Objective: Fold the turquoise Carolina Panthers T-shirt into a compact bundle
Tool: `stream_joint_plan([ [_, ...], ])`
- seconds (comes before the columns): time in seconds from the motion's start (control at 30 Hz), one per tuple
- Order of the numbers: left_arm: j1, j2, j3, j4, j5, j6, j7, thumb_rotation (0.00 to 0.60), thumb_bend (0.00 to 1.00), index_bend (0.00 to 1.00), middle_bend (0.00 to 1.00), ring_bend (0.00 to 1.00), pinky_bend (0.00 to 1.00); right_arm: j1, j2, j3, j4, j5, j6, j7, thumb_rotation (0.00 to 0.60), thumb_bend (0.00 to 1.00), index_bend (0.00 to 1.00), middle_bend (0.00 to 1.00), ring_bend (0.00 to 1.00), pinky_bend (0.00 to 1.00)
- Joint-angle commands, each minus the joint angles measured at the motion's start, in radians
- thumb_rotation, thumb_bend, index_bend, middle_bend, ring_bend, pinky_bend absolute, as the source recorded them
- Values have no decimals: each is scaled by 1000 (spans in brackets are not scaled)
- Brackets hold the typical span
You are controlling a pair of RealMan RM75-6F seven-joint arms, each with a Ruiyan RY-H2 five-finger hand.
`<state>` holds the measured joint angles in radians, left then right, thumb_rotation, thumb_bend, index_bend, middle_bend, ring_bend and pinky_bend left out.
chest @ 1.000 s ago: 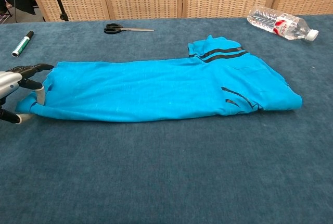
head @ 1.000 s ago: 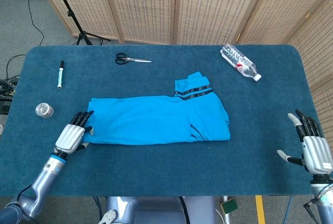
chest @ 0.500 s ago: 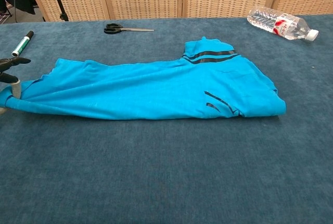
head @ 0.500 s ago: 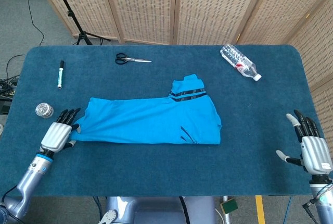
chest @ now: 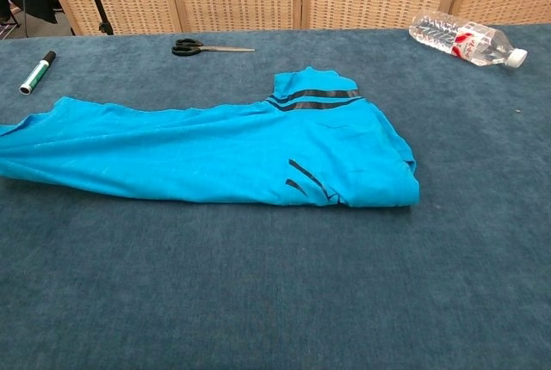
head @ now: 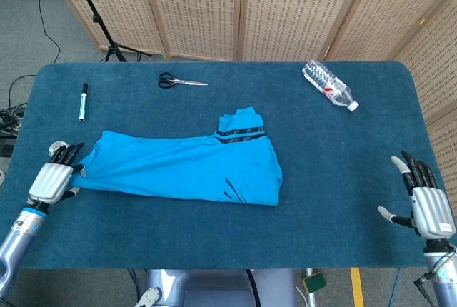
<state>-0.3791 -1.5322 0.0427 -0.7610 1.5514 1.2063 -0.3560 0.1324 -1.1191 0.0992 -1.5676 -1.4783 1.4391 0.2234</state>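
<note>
Left hand [head: 51,180] grips the end of the folded turquoise T-shirt [head: 186,168] on the blue carpeted surface [head: 343,178]; right hand [head: 426,203] rests empty, fingers spread.

Blue-carpeted desk [head: 335,200]: scissors [head: 181,81] near far edge left of centre, marker [head: 83,101] toward far-left corner, plastic water bottle [head: 329,85] lying near far-right corner, small round clear object [head: 58,147] at left edge.
</note>
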Motion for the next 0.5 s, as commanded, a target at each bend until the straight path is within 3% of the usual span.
stream_joint_plan([
  [0.03, 6, 9, 0, 18, -1, 6, -12, 600, 644, 817, 0, 0, 0, 0, 0, 1, 0, 1, -1, 0, 600, 0, 0, 0, 0, 0],
  [0.5, 30, 42, -13, 102, -21, 16, -58, 600, 647, 818, 0, 0, 0, -1, 1, 1, 0, 2, 0, 1, 600, 0, 0, 0, 0, 0],
])
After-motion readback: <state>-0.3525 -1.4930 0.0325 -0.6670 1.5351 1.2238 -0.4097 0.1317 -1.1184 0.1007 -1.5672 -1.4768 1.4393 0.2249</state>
